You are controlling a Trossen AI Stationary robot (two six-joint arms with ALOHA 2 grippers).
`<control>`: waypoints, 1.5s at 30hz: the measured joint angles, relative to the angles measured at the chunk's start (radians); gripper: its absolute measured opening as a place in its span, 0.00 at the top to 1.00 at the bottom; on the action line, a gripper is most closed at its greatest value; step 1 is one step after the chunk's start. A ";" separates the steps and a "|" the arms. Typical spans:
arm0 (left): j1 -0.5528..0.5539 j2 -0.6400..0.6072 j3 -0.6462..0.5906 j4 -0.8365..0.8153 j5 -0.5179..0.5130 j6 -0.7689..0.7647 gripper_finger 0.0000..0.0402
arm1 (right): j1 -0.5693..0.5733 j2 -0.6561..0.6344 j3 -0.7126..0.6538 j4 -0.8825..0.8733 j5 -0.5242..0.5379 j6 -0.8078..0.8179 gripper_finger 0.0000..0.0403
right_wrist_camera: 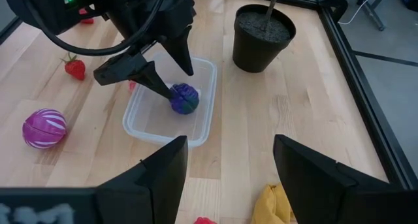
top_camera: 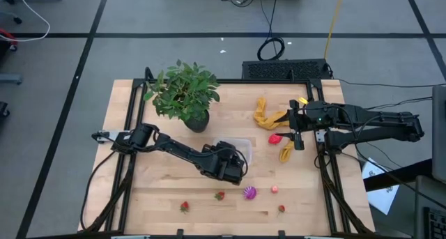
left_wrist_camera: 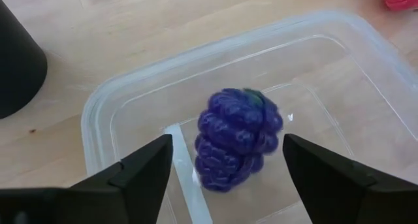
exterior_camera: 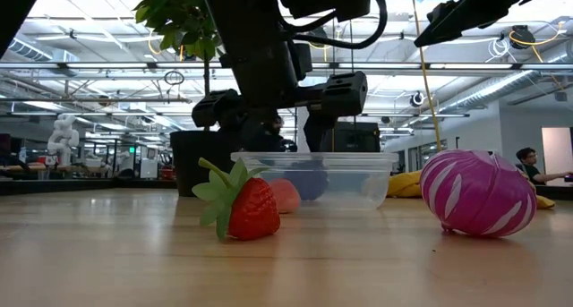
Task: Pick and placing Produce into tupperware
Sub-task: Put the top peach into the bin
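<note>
Left wrist view shows the left gripper, fingers apart, astride the bumpy purple toy berry resting inside the clear plastic rectangular tupperware; lift straight up, clearing walls.

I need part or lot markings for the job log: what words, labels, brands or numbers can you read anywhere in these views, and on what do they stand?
None can be read.
Clear tupperware, purple grape cluster, black plant pot: no text shows.
Papers on the floor beside the table: any print too small to read.
Signs in the room behind the table, low view: too blurred to read.
</note>
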 joint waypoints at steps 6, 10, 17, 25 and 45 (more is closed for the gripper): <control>-0.016 0.000 0.003 0.056 -0.062 0.048 0.25 | 0.000 0.000 0.000 0.000 0.000 0.000 0.45; -0.033 -0.001 0.051 0.057 -0.098 0.109 0.26 | 0.000 0.000 0.000 0.000 0.000 0.001 0.45; -0.095 -0.001 0.190 0.043 -0.159 0.244 0.25 | 0.000 0.000 0.000 -0.001 0.000 0.023 0.45; -0.218 -0.001 0.338 0.016 -0.278 0.333 0.24 | 0.000 0.000 0.000 0.000 0.000 0.023 0.45; -0.535 -0.002 0.393 -0.723 -0.115 -0.669 0.23 | 0.011 0.000 0.000 0.034 -0.154 0.076 0.45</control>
